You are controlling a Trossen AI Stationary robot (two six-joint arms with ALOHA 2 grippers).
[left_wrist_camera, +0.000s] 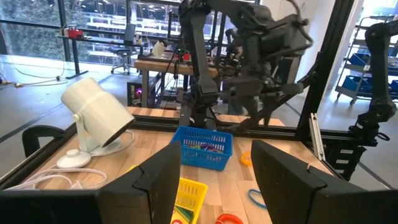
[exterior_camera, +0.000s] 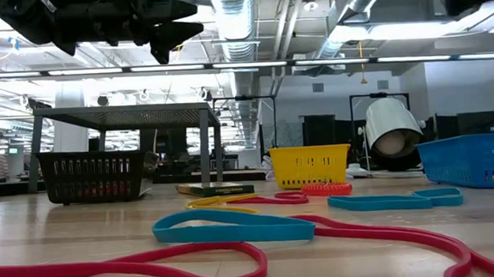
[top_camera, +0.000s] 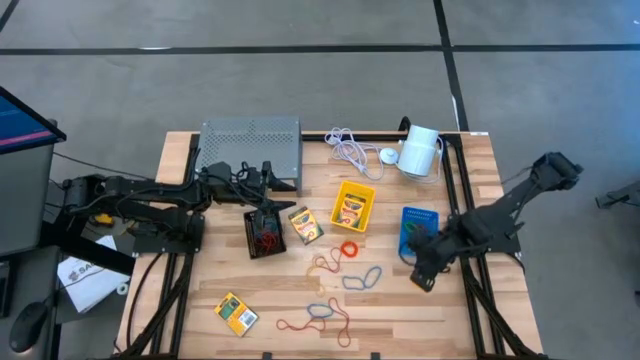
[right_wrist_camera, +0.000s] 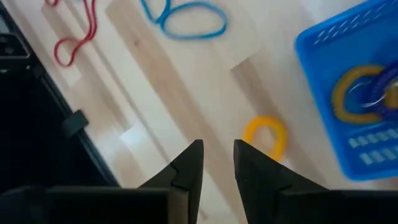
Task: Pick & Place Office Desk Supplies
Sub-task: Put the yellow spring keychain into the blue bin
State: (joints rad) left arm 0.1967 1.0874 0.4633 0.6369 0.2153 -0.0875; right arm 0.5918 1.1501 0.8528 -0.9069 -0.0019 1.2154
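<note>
Coloured rubber bands lie loose on the wooden table: an orange one (top_camera: 348,249), blue ones (top_camera: 362,278) and red ones (top_camera: 322,325). The black bin (top_camera: 265,232) holds red bands, the yellow bin (top_camera: 352,205) a crayon box, the blue bin (top_camera: 420,228) several bands. Two more crayon boxes (top_camera: 305,225) (top_camera: 236,313) lie flat on the table. My left gripper (left_wrist_camera: 211,180) hangs level and half open above the black bin's far side (top_camera: 262,176). My right gripper (right_wrist_camera: 217,163) points down just near of the blue bin (top_camera: 425,278), its fingers a narrow gap apart with nothing between them.
A grey perforated stand (top_camera: 250,145) stands at the far left, with a white cable (top_camera: 350,152) and a white cylinder (top_camera: 420,150) at the far middle. Under my right gripper an orange-yellow band (right_wrist_camera: 266,134) lies beside the blue bin (right_wrist_camera: 348,93). Black frame rails run along both table sides.
</note>
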